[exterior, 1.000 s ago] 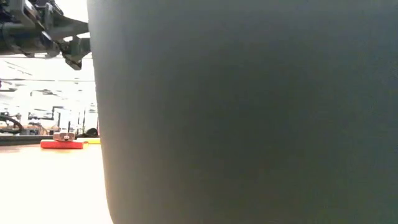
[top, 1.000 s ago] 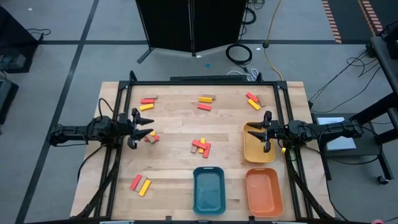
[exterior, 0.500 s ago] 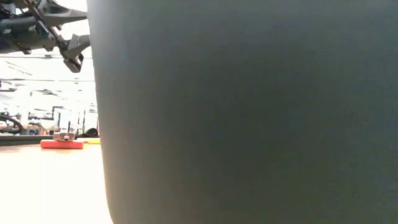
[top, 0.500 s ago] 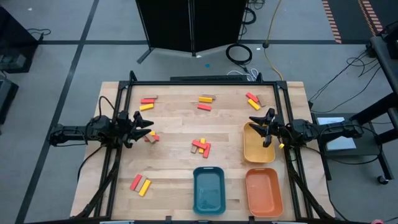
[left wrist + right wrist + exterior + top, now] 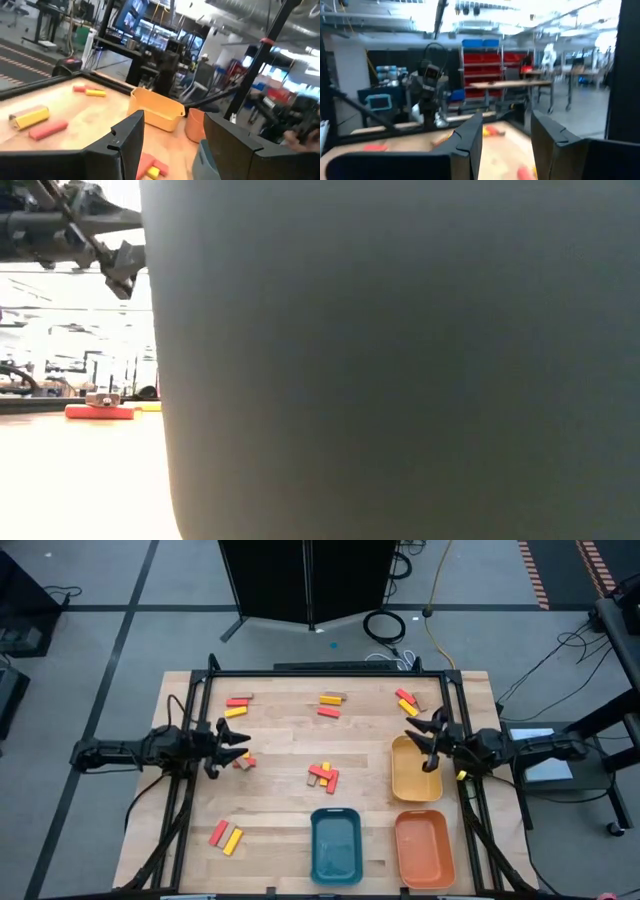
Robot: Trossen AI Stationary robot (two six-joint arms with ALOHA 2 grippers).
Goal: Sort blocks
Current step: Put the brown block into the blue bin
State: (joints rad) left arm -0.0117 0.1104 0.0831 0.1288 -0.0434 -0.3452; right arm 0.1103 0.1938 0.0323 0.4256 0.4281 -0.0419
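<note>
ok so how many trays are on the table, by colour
yellow tray: 1
blue tray: 1
orange tray: 1
total: 3

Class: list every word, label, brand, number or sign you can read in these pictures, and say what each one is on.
None can be read.
The blocks, the yellow tray, the blue tray and the orange tray carry no visible writing.
The screens in the room behind are too blurred to read.
</note>
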